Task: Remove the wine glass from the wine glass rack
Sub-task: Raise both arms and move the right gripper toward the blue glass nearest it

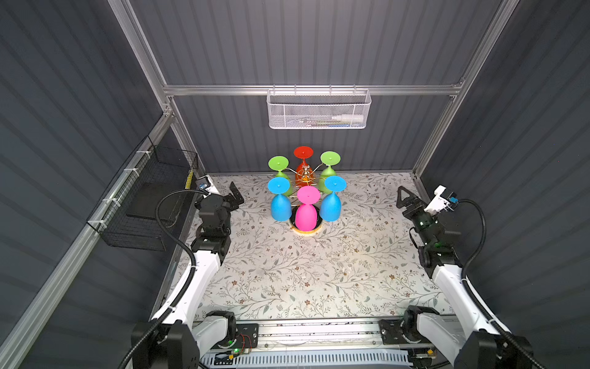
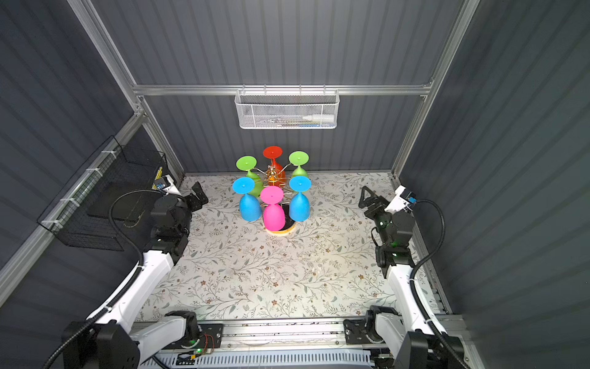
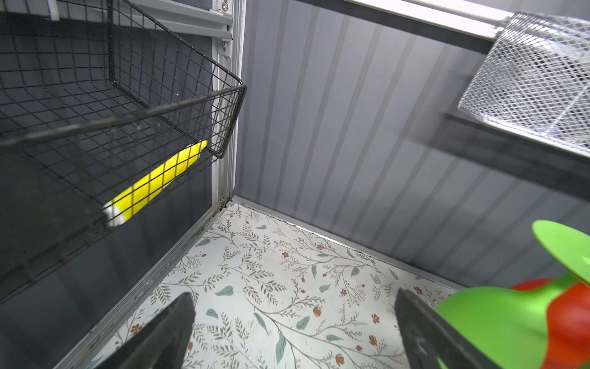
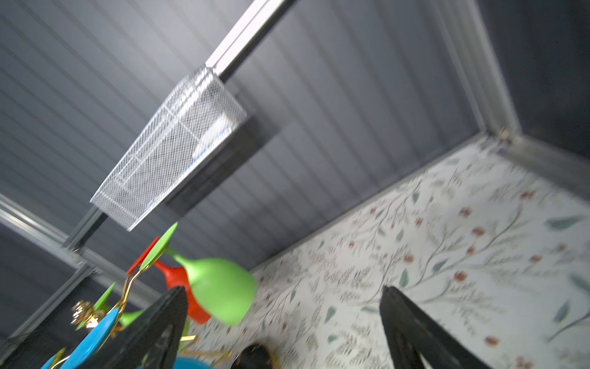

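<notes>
Top views: wine glass rack (image 1: 306,175) between left pincer (image 1: 238,195), right pincer (image 1: 405,199), untouched.

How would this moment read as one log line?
wine glass rack: six glasses hanging | left fingers: open, empty | right fingers: open, empty

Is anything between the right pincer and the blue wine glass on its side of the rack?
Nothing visible does. Only bare floral table lies between the right pincer, jaws apart, and the blue wine glass hanging upside down on the right side of the wine glass rack.
</notes>
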Controlling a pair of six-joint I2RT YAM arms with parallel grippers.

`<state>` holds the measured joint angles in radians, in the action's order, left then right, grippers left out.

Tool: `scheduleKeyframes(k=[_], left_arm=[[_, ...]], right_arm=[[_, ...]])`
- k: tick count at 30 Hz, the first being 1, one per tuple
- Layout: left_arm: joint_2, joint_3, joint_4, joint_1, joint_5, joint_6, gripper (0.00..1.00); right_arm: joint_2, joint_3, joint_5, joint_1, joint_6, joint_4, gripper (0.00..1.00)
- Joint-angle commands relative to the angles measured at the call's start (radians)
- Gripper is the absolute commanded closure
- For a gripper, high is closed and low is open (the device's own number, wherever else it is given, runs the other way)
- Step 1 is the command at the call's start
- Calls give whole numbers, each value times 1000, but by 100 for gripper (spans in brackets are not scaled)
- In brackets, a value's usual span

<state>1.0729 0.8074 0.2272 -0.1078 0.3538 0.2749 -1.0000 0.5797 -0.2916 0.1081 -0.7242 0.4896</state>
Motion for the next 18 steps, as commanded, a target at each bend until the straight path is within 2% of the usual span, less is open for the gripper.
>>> scheduleKeyframes(k=[1,3,6,10,13,18], left_arm=[[-73,-10,-71,7,-48,39,0],[-105,-10,-34,7,-76,50,0],[-117,12,-3,6,-125,70,0],[-95,78,-52,7,-205,63,0],[-99,93,-44,7,-279,72,0],[-124,102,-64,7,-345,54,0]], right_arm=[[-6,45,-200,-20,-98,-90,16],[11,72,-187,-57,-79,-183,25],[27,124,-213,-124,-96,-235,30],[2,179,-249,-228,-176,-157,31],[-80,241,-313,-266,-264,-85,29],[-222,363,-352,-338,-261,-158,30]])
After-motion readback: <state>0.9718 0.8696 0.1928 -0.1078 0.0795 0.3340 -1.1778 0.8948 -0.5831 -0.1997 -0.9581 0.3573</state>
